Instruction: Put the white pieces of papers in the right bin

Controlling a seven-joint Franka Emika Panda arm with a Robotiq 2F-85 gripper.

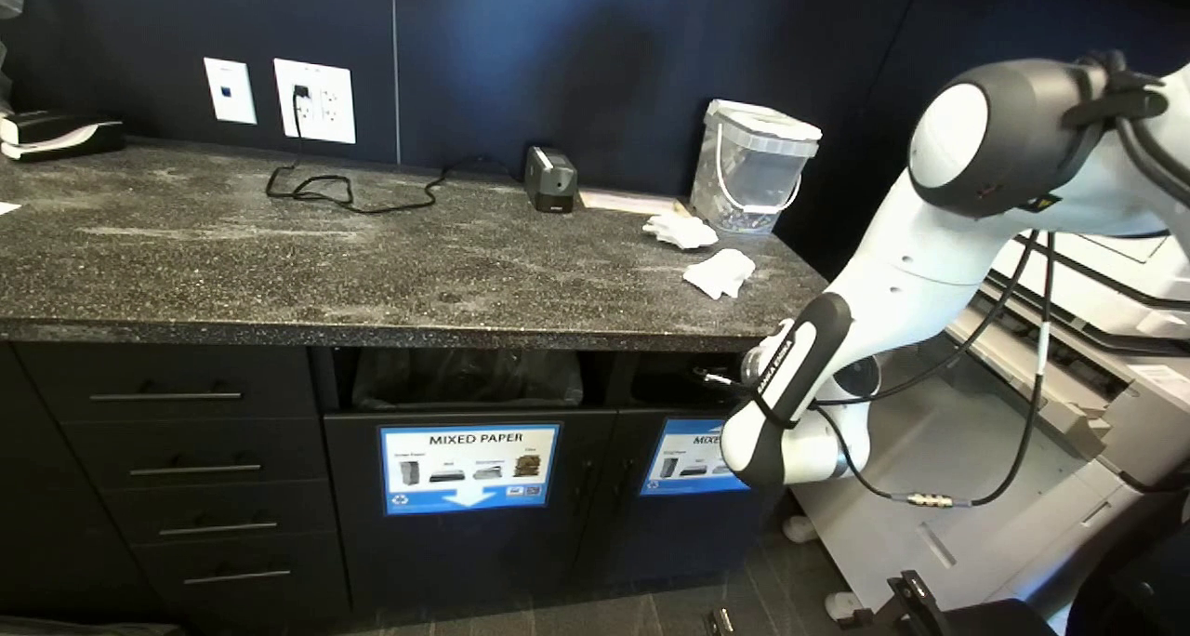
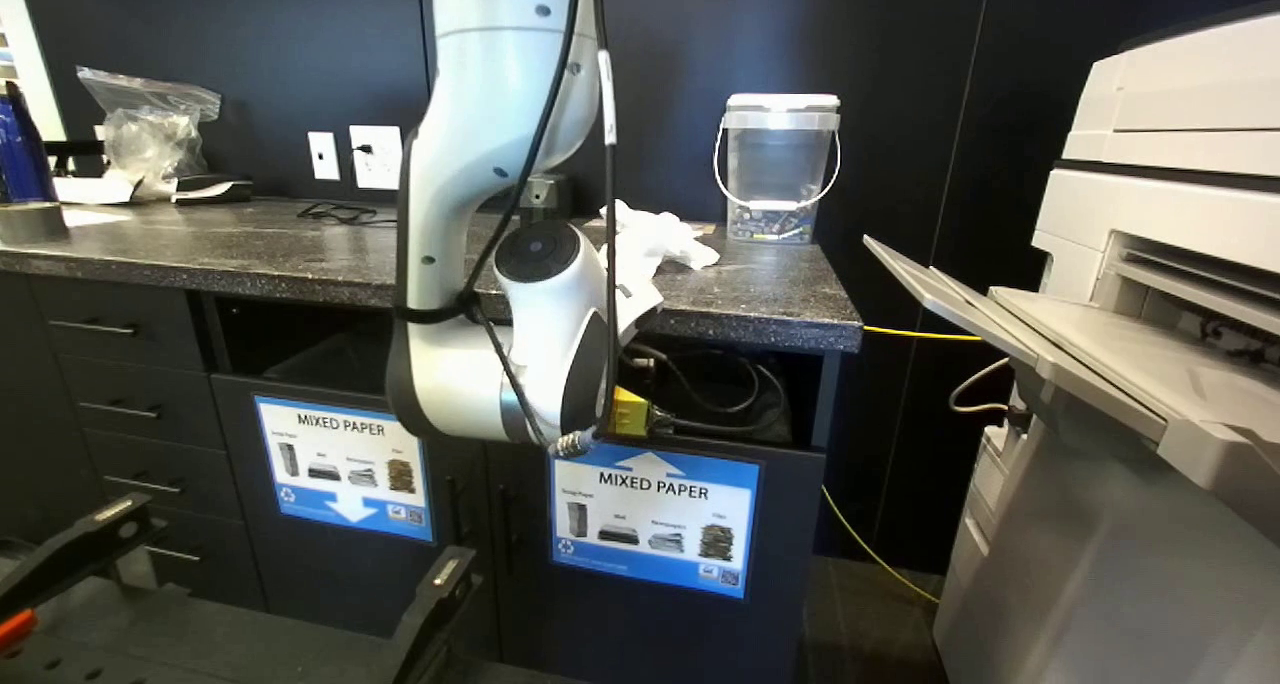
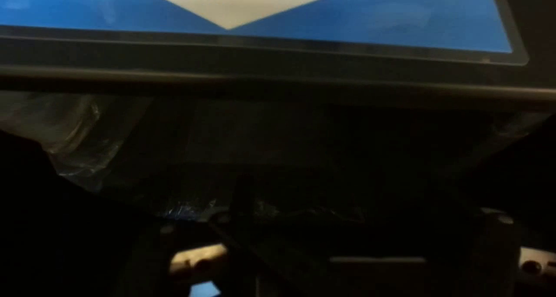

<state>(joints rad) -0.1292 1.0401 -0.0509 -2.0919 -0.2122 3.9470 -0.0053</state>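
Note:
Two crumpled white pieces of paper lie at the counter's right end, a farther paper (image 1: 681, 231) and a nearer paper (image 1: 720, 273). In an exterior view the white papers (image 2: 665, 239) overlap, partly behind the arm. The right bin (image 2: 650, 609) is a dark cabinet front with a blue-and-white sign (image 2: 655, 514) under a slot. The arm reaches into that slot, which mostly hides the gripper from outside. The dark wrist view shows my gripper (image 3: 369, 208) inside, its jaws spread wide; no paper shows between them. The bin's sign (image 3: 391, 17) and plastic liner (image 3: 74, 127) appear upside down.
The twin bin (image 1: 456, 552) stands to the left. The counter edge (image 1: 465, 334) runs just above both slots. A clear bucket (image 1: 748, 171) and a pencil sharpener (image 1: 550, 180) stand behind the papers. A printer (image 2: 1130, 364) rises on the right. Cables (image 2: 720, 394) loop at the slot.

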